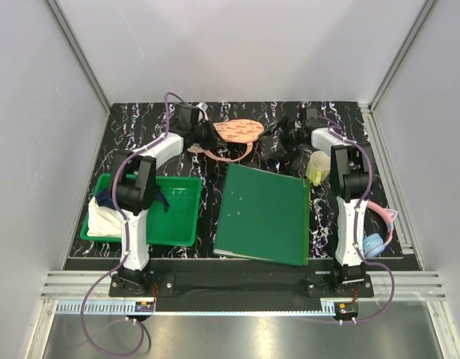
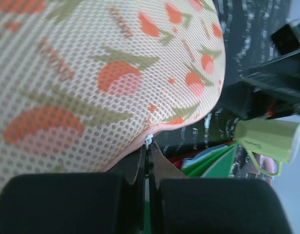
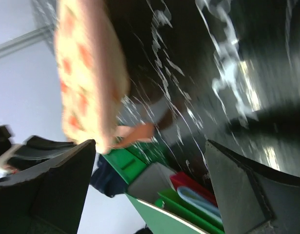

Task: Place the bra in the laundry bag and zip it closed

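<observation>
The laundry bag is a peach-orange mesh pouch with red and green motifs, lying at the back middle of the table. It fills most of the left wrist view as the laundry bag. My left gripper is at the bag's left end. In its own view the left gripper is shut on the small white zipper pull at the bag's rim. A thin pink strap of the bra curves out below the bag; its cups are hidden. My right gripper stands open just right of the bag, and nothing lies between the fingers of the right gripper.
A green binder lies in the middle of the table. A green bin at the front left holds white and dark blue cloths. A pale yellow-green cup stands by the right arm. Pink and blue headphones lie at the front right.
</observation>
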Controlling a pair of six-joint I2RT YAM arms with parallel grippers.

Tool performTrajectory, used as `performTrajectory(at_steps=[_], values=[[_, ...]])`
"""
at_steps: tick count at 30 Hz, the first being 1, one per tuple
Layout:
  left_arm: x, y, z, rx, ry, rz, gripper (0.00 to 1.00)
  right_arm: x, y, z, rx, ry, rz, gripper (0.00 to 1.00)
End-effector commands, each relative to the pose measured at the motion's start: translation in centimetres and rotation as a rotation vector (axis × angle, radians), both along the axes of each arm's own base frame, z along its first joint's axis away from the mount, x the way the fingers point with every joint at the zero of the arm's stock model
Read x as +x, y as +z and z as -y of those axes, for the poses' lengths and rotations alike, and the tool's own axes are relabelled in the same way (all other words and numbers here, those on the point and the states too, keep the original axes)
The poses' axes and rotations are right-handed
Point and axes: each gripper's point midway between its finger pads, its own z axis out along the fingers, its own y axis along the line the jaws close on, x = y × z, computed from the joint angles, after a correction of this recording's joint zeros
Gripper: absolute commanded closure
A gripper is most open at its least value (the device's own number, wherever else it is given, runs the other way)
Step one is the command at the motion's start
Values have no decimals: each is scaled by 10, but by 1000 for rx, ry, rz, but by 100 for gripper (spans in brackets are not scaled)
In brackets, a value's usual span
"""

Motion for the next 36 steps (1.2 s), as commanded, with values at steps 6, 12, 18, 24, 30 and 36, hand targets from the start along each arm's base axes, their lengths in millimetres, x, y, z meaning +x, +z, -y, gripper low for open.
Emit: performTrajectory(at_steps=[6, 12, 18, 24, 30, 36], values=[[6, 57, 63, -140, -126, 176, 100, -19, 62, -39, -14, -149, 72, 0], [-3, 55, 75, -138, -161, 176, 100, -7, 58, -59, 30, -251, 46, 4], [-8, 56, 74, -118, -193, 185, 100, 10, 52, -62, 44, -269, 68, 41], [-30, 18, 18, -14, -131, 96, 100, 32, 47, -47, 88, -228, 76, 97], [-34, 8, -72, 95, -15, 54, 100, 54, 43, -36, 128, -128, 106, 96], [-26, 44, -50, -16, -58, 112, 100, 58, 52, -37, -4, -36, 130, 41]])
